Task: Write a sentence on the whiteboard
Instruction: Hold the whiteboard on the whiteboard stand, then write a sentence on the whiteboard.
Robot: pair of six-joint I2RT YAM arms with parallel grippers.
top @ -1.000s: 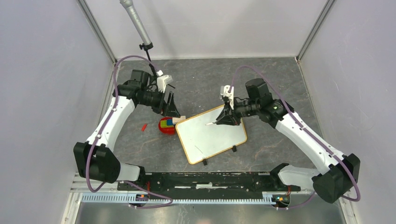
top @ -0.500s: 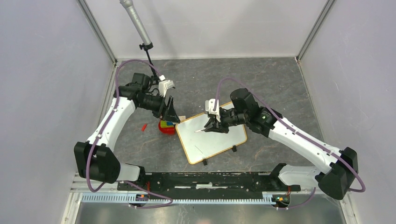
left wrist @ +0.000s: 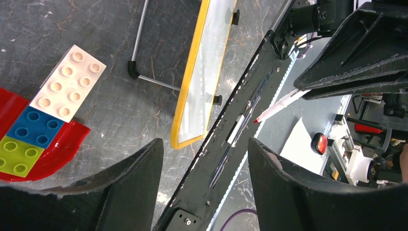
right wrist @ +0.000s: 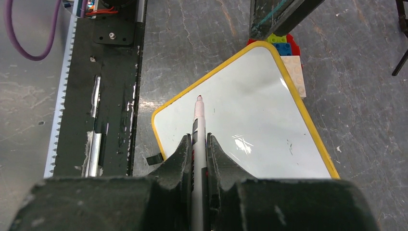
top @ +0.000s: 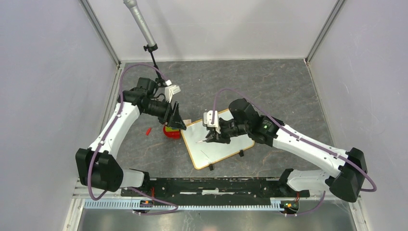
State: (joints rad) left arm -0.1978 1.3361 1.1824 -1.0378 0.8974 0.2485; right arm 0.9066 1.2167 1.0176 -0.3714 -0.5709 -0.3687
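Right wrist view: your right gripper (right wrist: 198,142) is pinching the marker (right wrist: 198,113), holding its tip over the blank whiteboard (right wrist: 250,115) mid-counter (top: 288,96). Your left gripper (left wrist: 204,149) is hanging wide and empty at the whiteboard's ten o'clock. Next, bring your left gripper to the marker and close on it.

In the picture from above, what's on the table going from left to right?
Small red piece → red plastic dish holding toy bricks → white rectangular whiteboard with yellow-orange frame.

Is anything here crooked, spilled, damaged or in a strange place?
The whiteboard lies at an angle to the table edges, its far corner close beside a red dish of toy bricks. A small red piece lies loose left of the dish. Nothing looks spilled.
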